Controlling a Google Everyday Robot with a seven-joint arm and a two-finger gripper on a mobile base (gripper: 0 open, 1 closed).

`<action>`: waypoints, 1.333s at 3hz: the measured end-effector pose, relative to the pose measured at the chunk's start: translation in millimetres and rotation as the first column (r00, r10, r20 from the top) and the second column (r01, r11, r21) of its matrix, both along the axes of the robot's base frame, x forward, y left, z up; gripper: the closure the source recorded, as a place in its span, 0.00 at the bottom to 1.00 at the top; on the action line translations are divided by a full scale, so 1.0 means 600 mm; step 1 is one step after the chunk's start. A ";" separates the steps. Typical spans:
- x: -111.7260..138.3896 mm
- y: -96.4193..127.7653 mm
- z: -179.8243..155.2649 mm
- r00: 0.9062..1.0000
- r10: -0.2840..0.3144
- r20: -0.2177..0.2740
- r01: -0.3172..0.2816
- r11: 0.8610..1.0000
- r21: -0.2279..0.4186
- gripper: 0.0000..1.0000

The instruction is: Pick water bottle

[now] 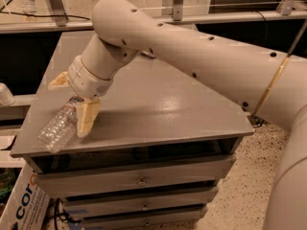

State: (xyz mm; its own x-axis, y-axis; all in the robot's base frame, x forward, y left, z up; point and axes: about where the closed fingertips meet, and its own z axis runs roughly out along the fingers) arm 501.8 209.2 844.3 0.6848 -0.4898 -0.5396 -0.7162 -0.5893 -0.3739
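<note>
Risks:
- water bottle (55,130) lies on its side near front-left corner of cabinet (172,104), base end close to edge
- nudge from gripper (67,108) could roll or push it off
- round ribbed plastic, likely slippery — closing near cap end, off-centre, may squirt it out or let it swing

Pose:
- gripper low over cabinet top
- fingers (87,119) apart, straddling bottle's neck end, not clamped
- arm (192,47) reaches in from right, wrist bent down toward front-left
</note>
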 end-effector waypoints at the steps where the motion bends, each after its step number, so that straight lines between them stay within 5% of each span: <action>1: 0.002 -0.008 -0.001 1.000 -0.012 -0.001 0.012 1.000 -0.019 0.41; 3: 0.006 -0.033 0.003 0.999 -0.045 0.001 0.045 0.999 -0.029 0.87; 4: 0.018 -0.046 0.023 0.997 -0.076 0.010 0.076 0.997 0.007 1.00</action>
